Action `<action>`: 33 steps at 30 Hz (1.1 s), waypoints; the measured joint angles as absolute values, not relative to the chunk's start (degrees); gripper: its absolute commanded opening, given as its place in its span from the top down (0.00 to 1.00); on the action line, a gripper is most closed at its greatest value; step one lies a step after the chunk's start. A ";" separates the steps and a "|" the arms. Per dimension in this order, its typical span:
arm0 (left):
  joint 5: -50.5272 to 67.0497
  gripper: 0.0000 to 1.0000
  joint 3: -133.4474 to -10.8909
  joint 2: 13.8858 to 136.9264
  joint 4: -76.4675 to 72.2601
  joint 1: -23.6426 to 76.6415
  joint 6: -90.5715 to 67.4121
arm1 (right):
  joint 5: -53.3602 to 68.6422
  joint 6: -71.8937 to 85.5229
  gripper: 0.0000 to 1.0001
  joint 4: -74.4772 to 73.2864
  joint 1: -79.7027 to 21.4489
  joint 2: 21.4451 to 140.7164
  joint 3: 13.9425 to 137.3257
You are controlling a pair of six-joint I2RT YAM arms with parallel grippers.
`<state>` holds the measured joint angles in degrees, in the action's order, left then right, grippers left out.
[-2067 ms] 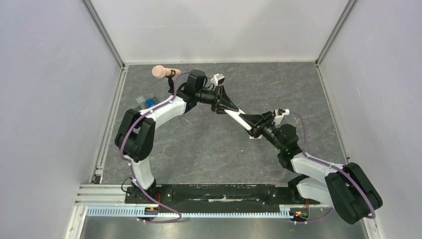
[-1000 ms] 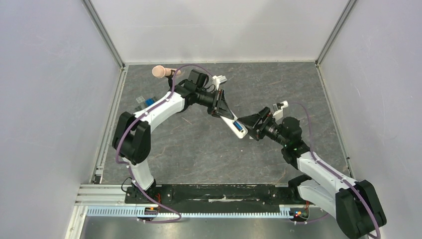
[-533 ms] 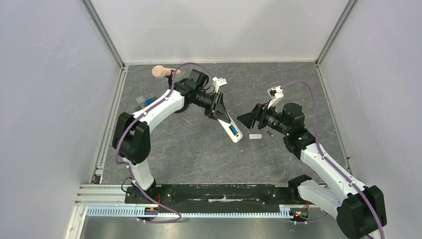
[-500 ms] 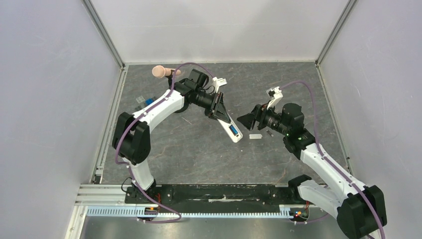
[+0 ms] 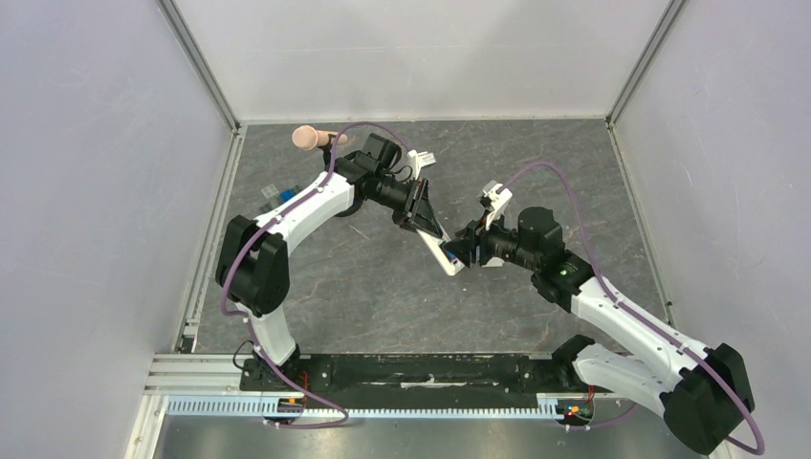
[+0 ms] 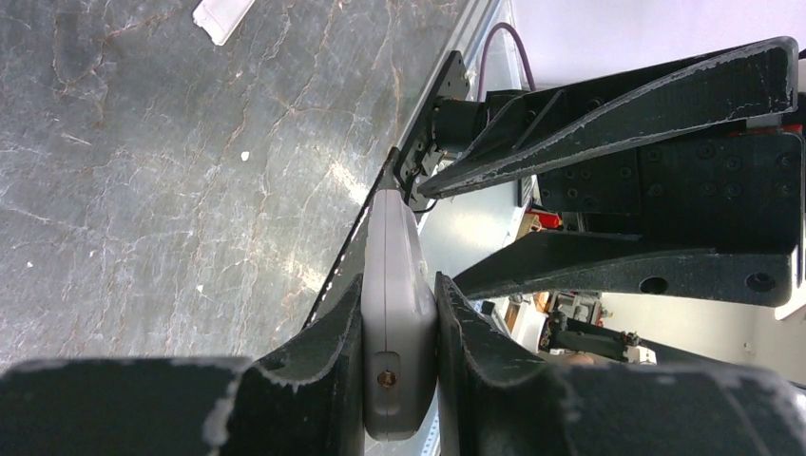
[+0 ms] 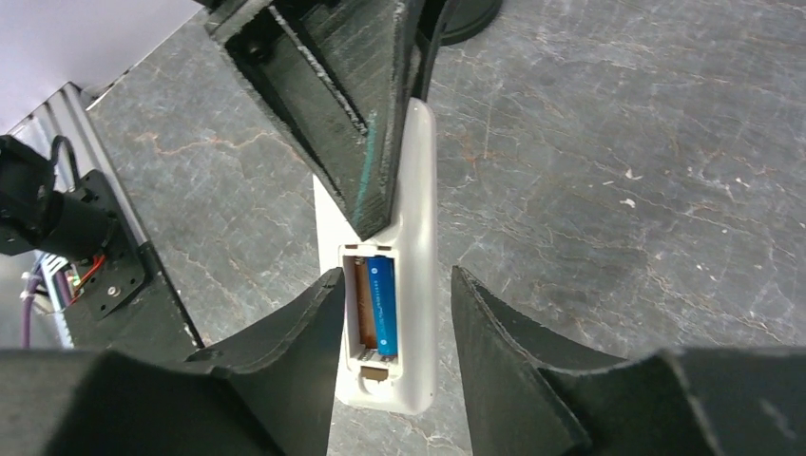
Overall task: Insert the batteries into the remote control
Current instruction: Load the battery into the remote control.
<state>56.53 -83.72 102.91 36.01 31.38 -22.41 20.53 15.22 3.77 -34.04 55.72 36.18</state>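
Here the left gripper (image 6: 399,356) clamps the remote (image 7: 404,275) mid-frame, bay upward — one blue battery (image 7: 382,304) seated; the right gripper (image 7: 392,356) straddles it, jaws apart — holding nothing.

Even, diffuse light fills the overhead view; the grey marbled table (image 5: 383,287) is evenly lit, and only faint, soft-edged shadows lie beneath the arms. The pale walls around the table read flat, without glare. From the left wrist, the background beyond the remote control (image 6: 397,313) is overexposed to near white, and a bright sheen streaks the table just left of the remote. The dark fingers (image 6: 314,380) nearest that lens are soft and blurred. From the right wrist, the blue battery (image 7: 382,304) inside the remote is sharp, while the fingers (image 7: 285,380) at the bottom edge fall out of focus.
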 measured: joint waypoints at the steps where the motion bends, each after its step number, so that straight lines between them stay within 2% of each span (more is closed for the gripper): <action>1: 56.53 0.98 -83.72 102.91 36.10 31.38 -22.41 | 20.16 14.83 0.55 3.68 -34.26 55.81 36.18; 5: 56.53 0.98 -83.74 102.91 36.29 31.38 -22.39 | 18.39 13.37 0.56 3.16 -35.09 56.10 36.18; 9: 56.55 0.98 -83.74 102.91 36.36 31.38 -22.39 | 17.30 12.03 0.49 2.52 -36.07 56.62 36.18; 12: 56.58 0.98 -83.77 102.91 36.51 31.38 -22.39 | 16.45 11.22 0.50 2.28 -36.69 57.39 36.18; 25: 56.27 0.98 -84.05 102.91 36.58 31.38 -21.78 | 14.02 10.48 0.80 2.09 -37.67 58.35 36.18; 30: 56.01 0.98 -84.64 102.91 36.69 31.38 -21.58 | 13.54 10.61 0.80 2.55 -37.67 58.35 36.18; 33: 55.92 0.98 -84.82 102.91 36.73 31.38 -21.56 | 13.37 10.70 0.70 2.76 -37.67 58.35 36.18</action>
<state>55.92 -84.82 102.91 36.73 31.38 -21.56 13.37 10.70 2.76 -37.67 58.35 36.18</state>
